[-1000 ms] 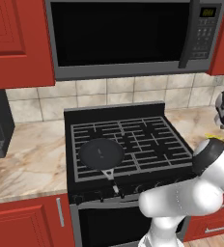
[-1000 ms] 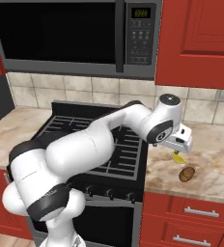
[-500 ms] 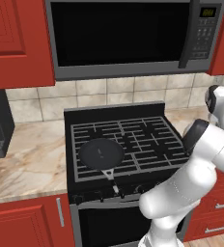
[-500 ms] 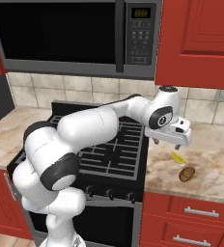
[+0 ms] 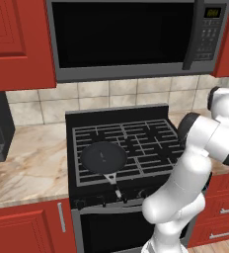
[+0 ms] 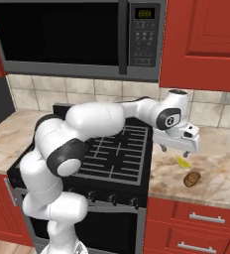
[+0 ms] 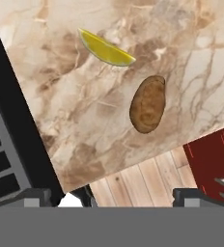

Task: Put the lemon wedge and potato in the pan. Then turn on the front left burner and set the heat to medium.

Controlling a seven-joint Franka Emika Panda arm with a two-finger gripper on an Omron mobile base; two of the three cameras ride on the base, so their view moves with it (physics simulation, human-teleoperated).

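A: What does the right base view conceal?
B: The arm covers the stove's left grates. The lemon wedge (image 6: 183, 162) sits in full view just below the gripper (image 6: 175, 152).

A: And the left base view?
B: The arm is cropped at the right edge, and the stove knobs (image 5: 108, 198) are too small to read.

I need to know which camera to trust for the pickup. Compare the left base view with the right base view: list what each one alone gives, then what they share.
Left base view alone: the pan on the front left burner, its handle toward the stove's front edge.

Right base view alone: the lemon wedge and the potato lying apart on the counter right of the stove, with the gripper above them, jaws open and empty.

Shared: the black stovetop, the microwave, red cabinets.
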